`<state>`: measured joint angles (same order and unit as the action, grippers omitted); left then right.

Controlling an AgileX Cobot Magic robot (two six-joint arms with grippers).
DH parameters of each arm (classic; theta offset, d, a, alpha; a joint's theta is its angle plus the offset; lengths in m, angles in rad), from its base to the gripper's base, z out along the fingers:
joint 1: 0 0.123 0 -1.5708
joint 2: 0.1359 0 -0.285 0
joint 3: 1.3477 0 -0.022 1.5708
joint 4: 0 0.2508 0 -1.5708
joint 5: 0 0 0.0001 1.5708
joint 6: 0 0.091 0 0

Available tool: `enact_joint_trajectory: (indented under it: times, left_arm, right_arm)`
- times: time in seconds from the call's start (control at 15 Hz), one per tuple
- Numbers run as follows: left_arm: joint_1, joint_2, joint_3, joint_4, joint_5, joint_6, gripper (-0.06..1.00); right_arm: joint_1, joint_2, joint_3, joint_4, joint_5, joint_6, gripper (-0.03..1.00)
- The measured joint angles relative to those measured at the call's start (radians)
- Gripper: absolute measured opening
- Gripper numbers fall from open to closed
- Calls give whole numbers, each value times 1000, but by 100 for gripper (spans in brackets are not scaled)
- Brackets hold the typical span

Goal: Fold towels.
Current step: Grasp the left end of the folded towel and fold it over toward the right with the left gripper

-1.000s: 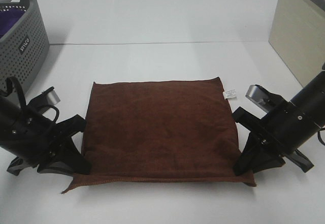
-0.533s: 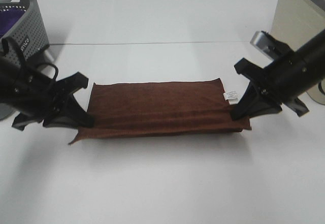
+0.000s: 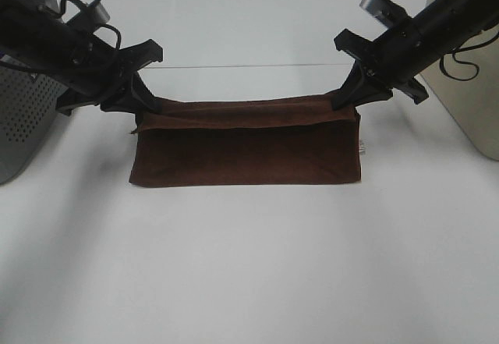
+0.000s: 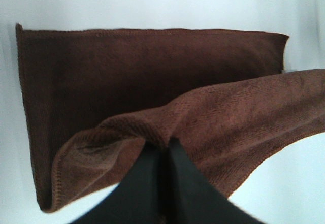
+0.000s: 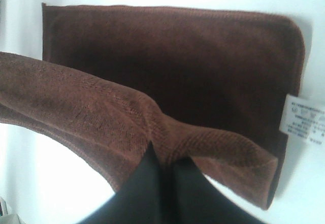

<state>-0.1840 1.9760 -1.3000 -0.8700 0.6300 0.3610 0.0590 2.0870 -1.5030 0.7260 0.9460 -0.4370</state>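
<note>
The dark reddish-brown towel [image 3: 245, 153] lies on the white table, its near edge lifted and carried over the back part. My left gripper [image 3: 145, 108] is shut on the towel's lifted left corner [image 4: 152, 132]. My right gripper [image 3: 345, 102] is shut on the lifted right corner [image 5: 167, 142]. The raised edge hangs stretched between them, above the far edge of the towel. The white tag [image 3: 361, 147] sticks out at the right side and also shows in the right wrist view [image 5: 303, 118].
A grey perforated basket [image 3: 23, 118] stands at the far left. A beige cabinet [image 3: 475, 86] stands at the far right. The white table [image 3: 249, 266] spreads in front of the towel.
Both grippers have lifted the towel's near edge and carried it away from the camera, from the front edge to above the back edge. The towel now lies doubled over.
</note>
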Motion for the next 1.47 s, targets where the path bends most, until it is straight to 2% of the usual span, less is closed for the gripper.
enact_joint_trajectory:
  times: [0.13, 0.4, 0.47, 0.53, 0.6, 0.73, 0.8, 0.87, 0.93, 1.07, 1.2, 1.27, 1.47]
  left_arm:
    - [0, 101, -94, 65, 0, -46, 0]
    - [0, 208, -166, 77, 0, -64, 1]
    - [0, 223, -168, 77, 0, -81, 4]
    - [0, 233, -168, 82, -2, -99, 12]
    - [1, 236, -168, 92, -4, -106, 24]
    - [4, 236, -168, 94, -4, -108, 51]
    - [4, 235, -169, 97, -2, -108, 61]
    - [4, 228, -169, 101, 4, -108, 65]
    - [4, 215, -169, 113, 7, -108, 67]
    - [4, 173, -169, 184, 9, -119, 68]
    - [4, 139, -171, 304, 37, -206, 68]
    - [4, 142, -171, 339, 51, -236, 68]
    - [4, 168, -171, 360, 52, -255, 69]
  right_arm:
    - [0, 103, -69, 0, -1, 0, 0]
    - [0, 196, -79, 8, -59, 0, 0]
    - [0, 206, -79, 8, -65, 0, 1]
    - [0, 212, -79, 6, -68, 0, 6]
    - [0, 213, -79, 5, -77, 0, 15]
    - [-1, 213, -79, 20, -81, 0, 49]
    - [-1, 213, -79, 25, -79, 0, 66]
    - [-1, 207, -79, 31, -67, 0, 76]
    - [-1, 191, -79, 23, -61, 0, 80]
    - [-1, 144, -79, -23, -40, 13, 84]
    - [-1, 83, -80, -143, -11, 112, 84]
    - [-1, 73, -80, -188, 2, 146, 84]
    - [-1, 69, -82, -251, 17, 176, 84]
